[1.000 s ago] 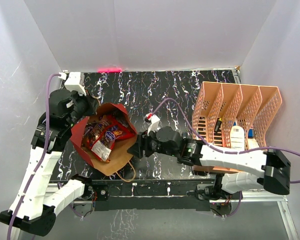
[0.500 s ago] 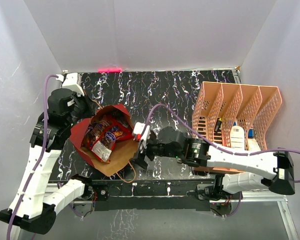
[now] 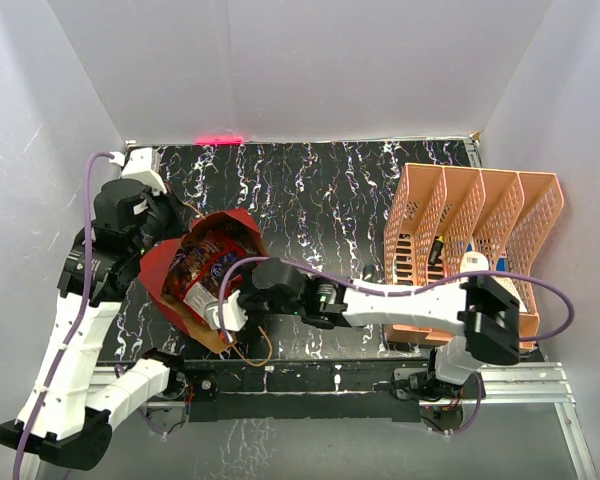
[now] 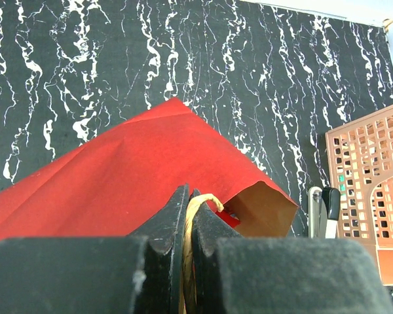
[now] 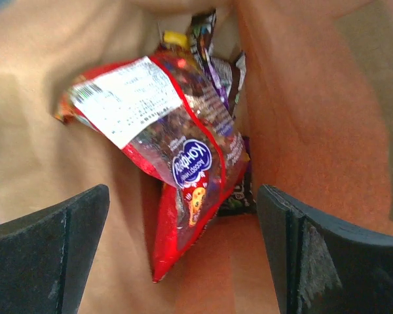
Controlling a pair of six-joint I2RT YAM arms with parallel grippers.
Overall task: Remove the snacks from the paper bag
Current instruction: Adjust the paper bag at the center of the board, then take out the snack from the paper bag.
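In paper bag (image 5: 314,98): red packet (image 5: 183,173), blue oval logo, white label

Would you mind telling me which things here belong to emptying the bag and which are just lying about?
Part of the job:
- paper bag
- snacks inside it
- bag handle, pinched in the left end effector
- right end effector, open, facing the snacks

Lying about:
- orange rack
- white bottle in it

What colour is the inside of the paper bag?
Brown, inside the bag; clearest in the right wrist view.
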